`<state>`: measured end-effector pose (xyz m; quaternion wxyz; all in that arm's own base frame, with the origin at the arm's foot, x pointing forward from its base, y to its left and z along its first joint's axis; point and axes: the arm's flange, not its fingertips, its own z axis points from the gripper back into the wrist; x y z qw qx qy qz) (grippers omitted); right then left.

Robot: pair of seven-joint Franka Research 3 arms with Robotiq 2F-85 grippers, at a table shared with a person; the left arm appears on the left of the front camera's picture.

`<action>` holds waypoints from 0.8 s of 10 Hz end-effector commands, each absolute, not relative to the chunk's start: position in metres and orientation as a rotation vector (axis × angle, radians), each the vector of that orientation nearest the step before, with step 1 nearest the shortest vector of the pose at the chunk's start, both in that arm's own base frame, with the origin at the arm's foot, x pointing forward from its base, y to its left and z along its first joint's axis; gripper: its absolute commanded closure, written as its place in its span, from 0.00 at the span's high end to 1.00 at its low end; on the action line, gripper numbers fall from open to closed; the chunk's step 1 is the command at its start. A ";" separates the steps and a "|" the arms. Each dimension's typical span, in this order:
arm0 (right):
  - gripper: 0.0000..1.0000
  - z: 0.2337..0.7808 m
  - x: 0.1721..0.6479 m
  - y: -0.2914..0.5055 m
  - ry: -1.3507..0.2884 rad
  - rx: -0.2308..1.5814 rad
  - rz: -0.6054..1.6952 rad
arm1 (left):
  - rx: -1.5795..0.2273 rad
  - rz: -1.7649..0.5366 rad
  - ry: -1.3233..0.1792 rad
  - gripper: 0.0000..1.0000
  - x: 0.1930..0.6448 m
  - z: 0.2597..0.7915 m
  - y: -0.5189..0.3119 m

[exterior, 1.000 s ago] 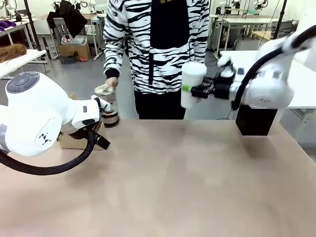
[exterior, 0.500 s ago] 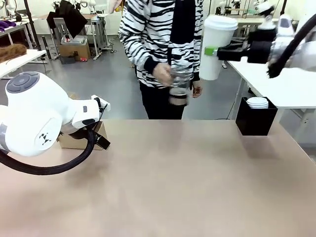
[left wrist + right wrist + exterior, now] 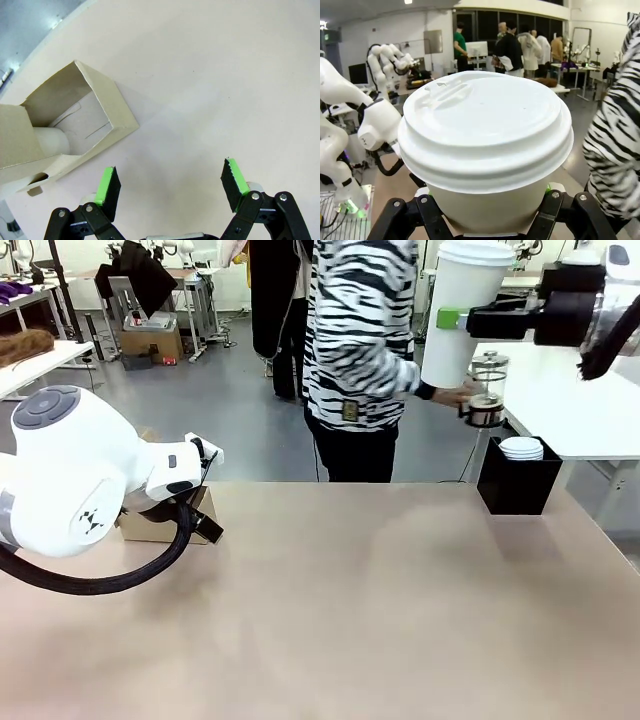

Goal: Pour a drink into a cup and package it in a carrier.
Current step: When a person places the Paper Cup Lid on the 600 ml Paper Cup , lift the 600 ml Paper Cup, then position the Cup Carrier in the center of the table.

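Grey floor (image 3: 230,430), white table (image 3: 575,405) at right, dark windows (image 3: 545,27) along far wall

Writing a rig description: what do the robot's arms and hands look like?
The left arm is glossy white, rounded, with a black cable looped beneath. The left hand and right hand are black with bright green pads.

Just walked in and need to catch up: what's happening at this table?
The right gripper holds the lidded white cup high off the table. The person has a hand on the glass jug at the neighbouring white table. The left gripper hangs open over the table beside the cardboard carrier.
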<state>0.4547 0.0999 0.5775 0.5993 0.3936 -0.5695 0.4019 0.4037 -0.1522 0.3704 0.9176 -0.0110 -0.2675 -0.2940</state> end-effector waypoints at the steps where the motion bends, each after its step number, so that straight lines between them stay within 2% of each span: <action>1: 0.76 0.574 0.460 0.102 -1.325 0.902 0.932 | -0.025 -0.604 -0.550 1.00 0.403 0.370 -0.152; 8: 0.76 0.574 0.460 0.102 -1.325 0.902 0.932 | -0.025 -0.604 -0.550 1.00 0.403 0.370 -0.152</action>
